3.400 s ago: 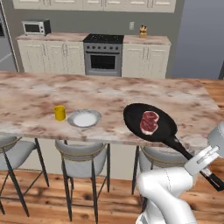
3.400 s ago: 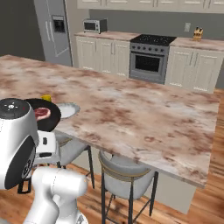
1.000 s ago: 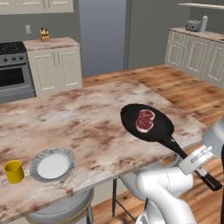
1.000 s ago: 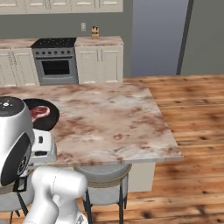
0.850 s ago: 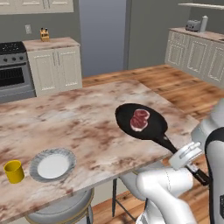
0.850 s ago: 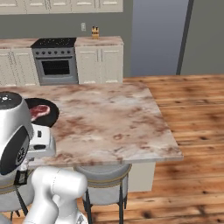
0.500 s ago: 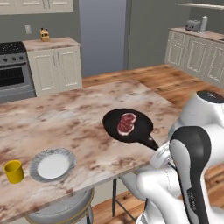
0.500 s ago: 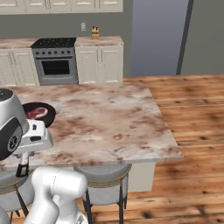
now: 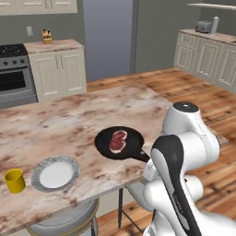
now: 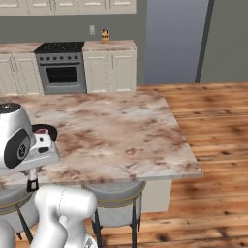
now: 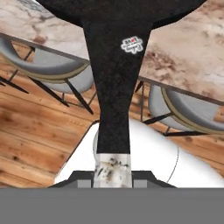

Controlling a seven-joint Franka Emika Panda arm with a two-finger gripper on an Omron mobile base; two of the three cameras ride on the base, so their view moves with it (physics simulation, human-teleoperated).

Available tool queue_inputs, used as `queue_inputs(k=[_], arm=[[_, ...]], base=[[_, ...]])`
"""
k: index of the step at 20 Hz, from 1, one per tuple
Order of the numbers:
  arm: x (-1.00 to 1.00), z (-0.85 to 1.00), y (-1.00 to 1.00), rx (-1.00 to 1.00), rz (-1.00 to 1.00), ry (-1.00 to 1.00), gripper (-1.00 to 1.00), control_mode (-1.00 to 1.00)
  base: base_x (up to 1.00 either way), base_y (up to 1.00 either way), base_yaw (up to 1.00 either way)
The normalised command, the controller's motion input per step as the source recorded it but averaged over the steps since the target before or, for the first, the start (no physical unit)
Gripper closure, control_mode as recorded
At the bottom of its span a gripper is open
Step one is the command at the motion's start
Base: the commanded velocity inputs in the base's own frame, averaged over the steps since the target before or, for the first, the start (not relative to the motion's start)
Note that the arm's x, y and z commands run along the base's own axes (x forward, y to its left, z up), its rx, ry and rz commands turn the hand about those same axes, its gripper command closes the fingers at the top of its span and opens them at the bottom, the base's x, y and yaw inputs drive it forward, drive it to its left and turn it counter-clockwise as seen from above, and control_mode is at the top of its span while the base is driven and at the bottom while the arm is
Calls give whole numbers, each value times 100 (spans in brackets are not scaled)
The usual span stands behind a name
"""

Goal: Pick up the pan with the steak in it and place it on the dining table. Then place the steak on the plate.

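The black pan (image 9: 130, 146) hangs low over the dining table (image 9: 69, 122) near its front edge, and the red-pink steak (image 9: 118, 140) lies in it. Whether the pan touches the top I cannot tell. Its long handle (image 11: 113, 92) runs down the hand view into my gripper (image 11: 113, 175), which is shut on the handle's end. In the left base view my own white arm hides the gripper. The white plate (image 9: 55, 174) lies on the table left of the pan, a short gap away. From the right base view the pan's rim (image 10: 50, 131) peeks past my hand.
A yellow cup (image 9: 14, 180) stands left of the plate by the table's front edge. Grey stools (image 11: 48, 65) (image 11: 188, 109) sit under that edge, below the handle. Wood floor lies around the table; a stove (image 10: 61, 67) and cream cabinets line the far wall.
My arm has swung the pan to the left over the table, from beyond its right part toward the plate. The steak has stayed in the pan and the gripper has stayed shut.
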Motion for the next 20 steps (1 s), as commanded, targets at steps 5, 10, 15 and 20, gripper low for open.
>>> queue_inputs(k=[5,10,15,20], arm=[[18,-26,0,0,10,1,100,-100],[1,-7,3,0,3,0,100,-100],[19,-30,0,0,-6,0,100,-100],[57,-37,0,0,-14,1,100,-100]], base=[[0,0,0],[0,0,0],[0,0,0],[0,0,0]])
